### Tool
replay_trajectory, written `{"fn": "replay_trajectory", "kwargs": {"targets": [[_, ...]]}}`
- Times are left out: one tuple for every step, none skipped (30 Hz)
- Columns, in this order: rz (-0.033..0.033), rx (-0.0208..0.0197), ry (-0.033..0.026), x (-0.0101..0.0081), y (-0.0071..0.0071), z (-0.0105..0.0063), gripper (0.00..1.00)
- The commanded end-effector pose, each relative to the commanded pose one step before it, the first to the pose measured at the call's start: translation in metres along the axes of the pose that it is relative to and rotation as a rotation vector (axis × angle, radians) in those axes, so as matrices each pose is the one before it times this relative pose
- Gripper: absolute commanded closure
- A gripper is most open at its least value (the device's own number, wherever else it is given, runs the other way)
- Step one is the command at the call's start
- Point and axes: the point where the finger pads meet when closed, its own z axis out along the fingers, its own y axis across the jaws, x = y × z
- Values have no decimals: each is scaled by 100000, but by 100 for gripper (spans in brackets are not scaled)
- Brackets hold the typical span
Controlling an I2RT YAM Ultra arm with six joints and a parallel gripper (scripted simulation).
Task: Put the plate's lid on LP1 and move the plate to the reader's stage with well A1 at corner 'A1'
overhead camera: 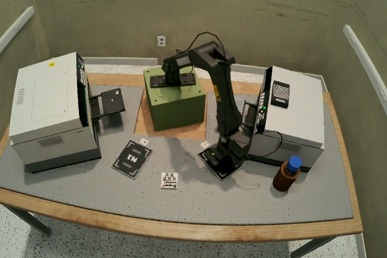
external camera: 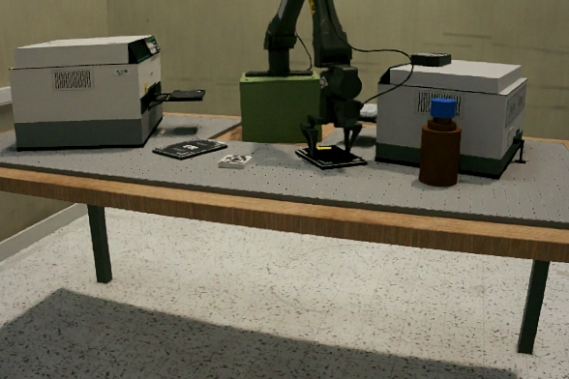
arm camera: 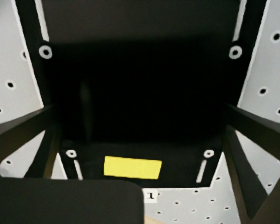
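Observation:
The dark lid (overhead camera: pixel 220 164) (external camera: pixel 334 157) (arm camera: pixel 141 95) with a yellow label (arm camera: pixel 132 167) lies flat on the LP1 pad (overhead camera: pixel 205 155) (arm camera: pixel 28 20), inside its white corner locators. My gripper (overhead camera: pixel 227 159) (external camera: pixel 330 141) (arm camera: pixel 140 111) is open, its fingers standing wide on either side of the lid and clear of it. The pale uncovered plate (overhead camera: pixel 239 102) (external camera: pixel 369 110) sits on the dispenser's stage, partly hidden behind my arm. The reader's stage (overhead camera: pixel 112 99) (external camera: pixel 186 95) sticks out from the left machine and holds nothing.
The brown bottle with a blue cap (overhead camera: pixel 287 174) (external camera: pixel 439 145) stands in front of the dispenser (overhead camera: pixel 296 108). The N1 pad (overhead camera: pixel 131 158) (external camera: pixel 190 147) and a small marker tile (overhead camera: pixel 169 180) (external camera: pixel 234 160) lie left of LP1. My green base (overhead camera: pixel 174 102) is behind.

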Motion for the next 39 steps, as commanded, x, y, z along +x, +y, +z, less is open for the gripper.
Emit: {"fn": "replay_trajectory", "kwargs": {"targets": [[-136,-761,-1642,-267,55,-1284,0],[-13,-5,203,92,16,-100,0],[0,0,0,0,0,0,0],[0,0,0,0,0,0,0],[-13,-4,174,78,15,-105,0],[4,12,-599,-261,5,-230,0],[7,15,-754,-329,4,-257,0],[-6,2,-155,-67,11,-159,0],[-11,-3,99,44,14,-117,0],[-10,-2,76,34,14,-121,0],[-10,-2,52,24,14,-125,0],[-10,-1,31,15,13,-128,0],[-9,-1,10,6,13,-132,0],[-9,0,-9,-2,13,-135,0],[-8,0,-27,-11,13,-138,0],[-8,0,-45,-18,13,-141,0],[-7,0,-63,-26,12,-144,0],[-7,1,-81,-34,12,-147,0],[-7,1,-99,-42,12,-151,0],[0,0,0,0,0,0,0],[0,0,0,0,0,0,0],[-6,2,-152,-65,12,-160,0],[-6,1,-128,-54,12,-156,0],[-6,1,-147,-62,12,-159,0],[-5,2,-167,-71,12,-163,0],[-5,2,-188,-79,11,-167,0],[-4,2,-209,-88,11,-171,0],[-4,2,-230,-97,11,-175,0],[-4,2,-251,-106,11,-179,0],[-3,2,-271,-115,11,-183,0],[-3,2,-291,-123,11,-187,0],[-12,-1,-43,-18,13,-143,0],[-25,-2,-1,0,13,-135,0],[-32,-2,-1,0,13,-135,0],[-34,-2,-1,0,13,-135,0],[-34,-2,-1,0,13,-135,0],[0,0,0,0,0,0,0],[0,0,0,0,0,0,0],[-70,-2,-1,-1,14,-136,0]]}}
